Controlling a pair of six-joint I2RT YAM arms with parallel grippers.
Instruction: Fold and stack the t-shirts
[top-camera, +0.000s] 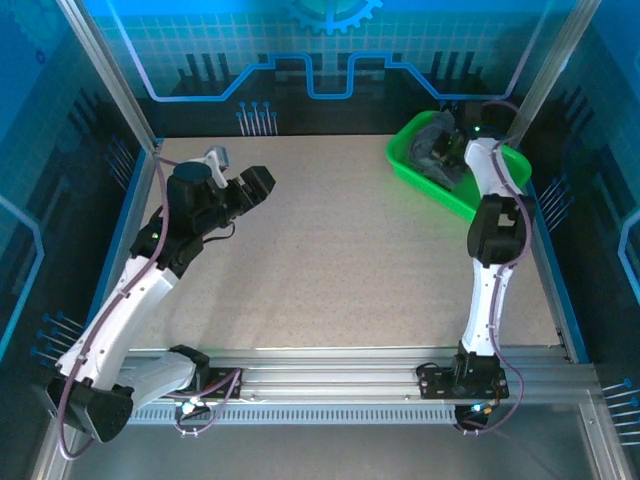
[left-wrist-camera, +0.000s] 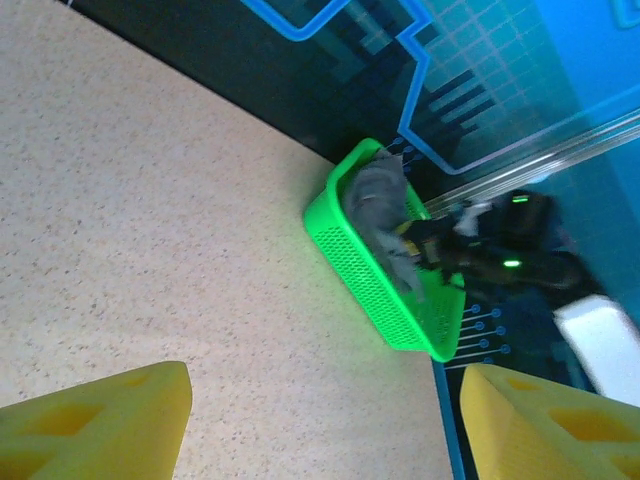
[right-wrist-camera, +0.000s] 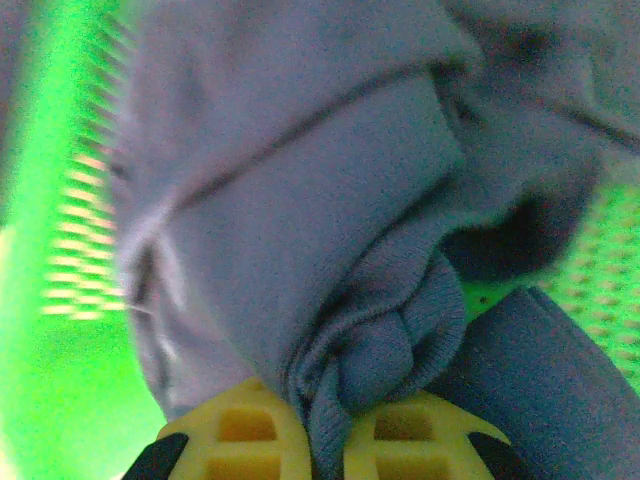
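- The slate-grey t-shirts (top-camera: 434, 152) are lying bunched in the green basket (top-camera: 452, 200) at the far right corner of the table (top-camera: 340, 260). How many garments are making up that heap, I cannot tell.
- The right claw (right-wrist-camera: 325, 432) is sitting down in the basket, its yellow fingers (right-wrist-camera: 240, 425) pressing together on a twisted ridge of the grey fabric (right-wrist-camera: 300, 200). The jaws are closed on cloth, with a rope-like fold squeezing up between them.
- The fabric is looking thin, soft and limp. I'm judging it light and not fragile, but it is going to sag and trail rather than hold any shape.
- Being grabbed mid-bundle, the shirt is likely to come up as a clump. For folding, a hem, shoulder or collar edge would be the better hold, and none of those is clearly showing in the crumple.
- Loose folds are lying against the mesh wall (right-wrist-camera: 70, 250), so cloth dragging over the rim is something to watch for.
- The left claw (top-camera: 256, 186) is hovering over bare table on the left, well apart from the basket. Its jaws are standing wide, holding and touching nothing, and from its own camera it is facing the basket (left-wrist-camera: 370, 285) and the grey heap (left-wrist-camera: 375, 195).
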